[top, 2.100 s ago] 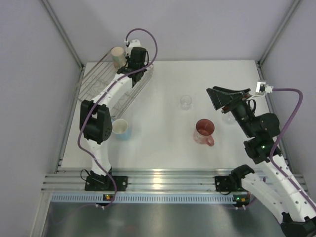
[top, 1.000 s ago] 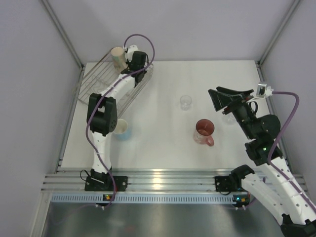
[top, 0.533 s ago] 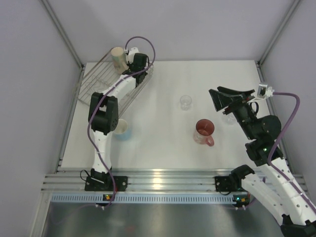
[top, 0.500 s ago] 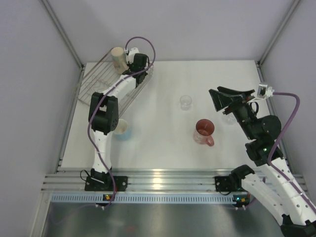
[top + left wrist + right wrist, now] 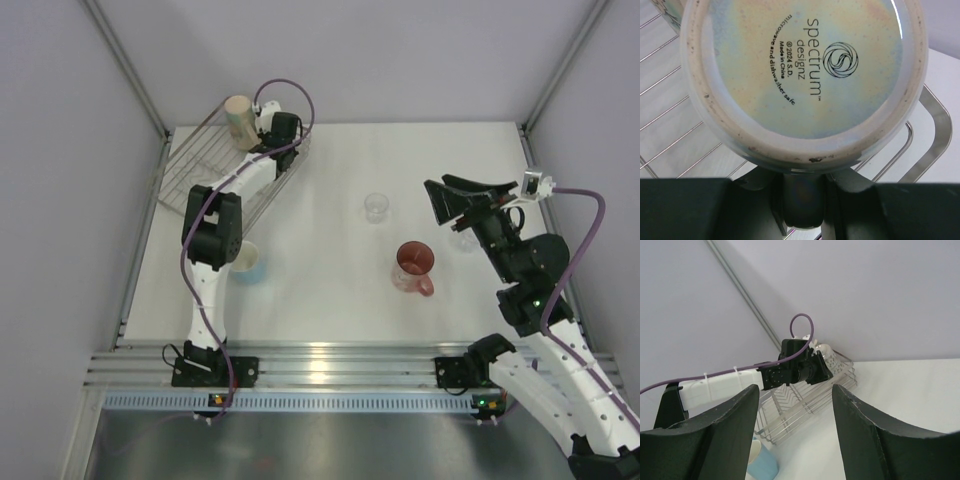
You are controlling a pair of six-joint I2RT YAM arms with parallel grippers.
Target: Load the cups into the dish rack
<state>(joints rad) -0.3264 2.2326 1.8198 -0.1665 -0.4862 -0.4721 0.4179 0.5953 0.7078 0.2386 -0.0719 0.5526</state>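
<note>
Over the far-left corner of the table, the left gripper is closed narrowly on the handle of the cream mug, holding the mug at the far end of the dish rack. From the left wrist the mug's base faces straight back at the camera, so its long axis runs on from the fingers and its mouth points away to the far side. The rack's wires show just behind and to the left of the mug. Whether the mug touches them I cannot tell.

By my reading, the setting-down turns on that relation: the rack lies directly beyond the mug, so only a short drop and a release should be needed.

The right gripper hangs well apart on the right, its jaws spread and empty, pointing left. It is the nearer arm to the pink-red mug and the clear glass. The light blue cup stands beside the left arm.
</note>
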